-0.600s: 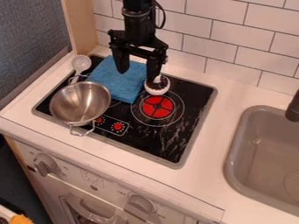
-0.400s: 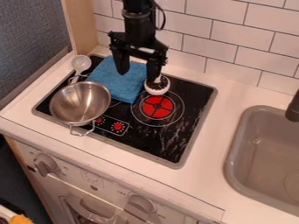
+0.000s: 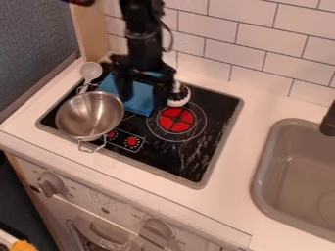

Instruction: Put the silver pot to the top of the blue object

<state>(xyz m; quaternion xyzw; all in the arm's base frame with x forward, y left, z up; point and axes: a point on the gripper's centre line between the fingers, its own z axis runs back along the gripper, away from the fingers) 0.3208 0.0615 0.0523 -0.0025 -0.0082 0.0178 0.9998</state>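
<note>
The black robot arm [image 3: 142,41] hangs from twelve o'clock, its black two-finger gripper [image 3: 142,99] pointing down over the blue cloth [image 3: 140,105], fingers spread. The silver metal pot [image 3: 88,116] sits at the cloth's eight o'clock.

You see a silver pot [image 3: 90,116] at left, beside a pale grey-white spoon [image 3: 91,71]. The gripper [image 3: 142,99] is black in front of your plain blue cloth [image 3: 138,105]. Next to it, a round object [image 3: 178,102] shows white with dark patches. Your stovetop [image 3: 212,110] is black with whitish streaks toward its lower right, edged in grey; thin pale rings circle a red burner [image 3: 177,120] crossed by dark lines, and the dial [image 3: 132,142] is red. Around it you have a white counter [image 3: 239,171]. At right, the sink [image 3: 261,196] is grey, the faucet [image 3: 328,122] black. Above, white tiles [image 3: 252,46] carry dark grout lines in staggered bricks.
</note>
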